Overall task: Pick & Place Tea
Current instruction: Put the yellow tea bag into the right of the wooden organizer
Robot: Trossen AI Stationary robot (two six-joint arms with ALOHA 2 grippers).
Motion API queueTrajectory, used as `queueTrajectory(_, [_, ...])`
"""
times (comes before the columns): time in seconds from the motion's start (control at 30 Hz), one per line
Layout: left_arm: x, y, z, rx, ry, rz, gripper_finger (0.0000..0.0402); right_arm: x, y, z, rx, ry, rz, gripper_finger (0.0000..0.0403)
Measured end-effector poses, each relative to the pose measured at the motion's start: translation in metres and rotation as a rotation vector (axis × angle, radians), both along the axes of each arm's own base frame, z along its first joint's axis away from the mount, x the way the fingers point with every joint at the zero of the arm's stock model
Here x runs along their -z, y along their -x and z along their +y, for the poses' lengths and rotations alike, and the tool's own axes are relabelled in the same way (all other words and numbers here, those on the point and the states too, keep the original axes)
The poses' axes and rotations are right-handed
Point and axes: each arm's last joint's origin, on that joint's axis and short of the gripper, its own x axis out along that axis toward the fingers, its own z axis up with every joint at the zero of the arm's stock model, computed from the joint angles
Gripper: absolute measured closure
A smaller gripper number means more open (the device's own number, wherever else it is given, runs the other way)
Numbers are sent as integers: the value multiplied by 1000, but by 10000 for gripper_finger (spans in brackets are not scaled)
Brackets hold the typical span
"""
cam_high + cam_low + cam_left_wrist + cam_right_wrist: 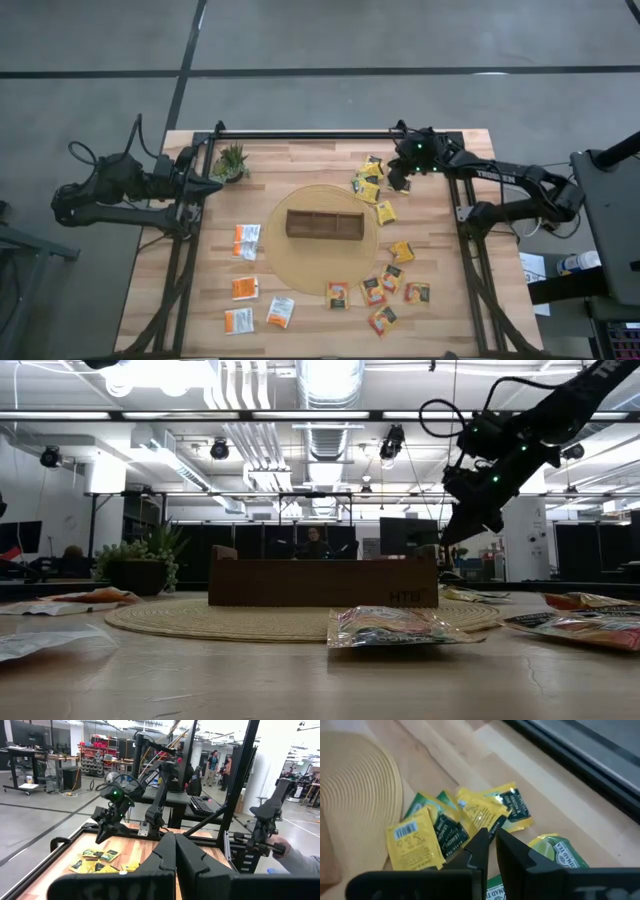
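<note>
The tea is a scatter of small flat sachets on the wooden table. A yellow-green cluster (368, 180) (445, 830) lies at the far right of the round woven mat (300, 265). Orange-brown sachets (385, 288) lie near right and white-and-orange ones (245, 290) near left. My right gripper (490, 836) (398, 182) hangs slanting down over the yellow-green cluster, clear of the table in the low view (450, 538). Its fingers are shut but for a thin slit, with nothing between them. My left gripper (212, 187) (175, 845) waits shut at the left edge, pointing level.
A dark brown divided wooden tray (323, 224) (322, 582) stands in the middle of the mat. A small potted plant (232, 162) sits at the far left beside my left gripper. A black frame rail (300, 133) runs along the far edge. A person's hand (286, 847) shows beyond the table.
</note>
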Motion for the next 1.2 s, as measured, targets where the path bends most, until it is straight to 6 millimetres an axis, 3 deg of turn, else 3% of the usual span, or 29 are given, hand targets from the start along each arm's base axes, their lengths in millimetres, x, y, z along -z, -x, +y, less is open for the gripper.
queueTrajectory(0.6, [0,0,0,0,1,1,402,5,-5,-5,-38,44,19,257])
queueTrajectory(0.8, [12,3,0,-4,72,120,402,8,-5,-6,25,-19,0,223])
queueTrajectory(1.2, [14,1,0,-5,60,137,402,37,-3,-19,55,-183,23,204])
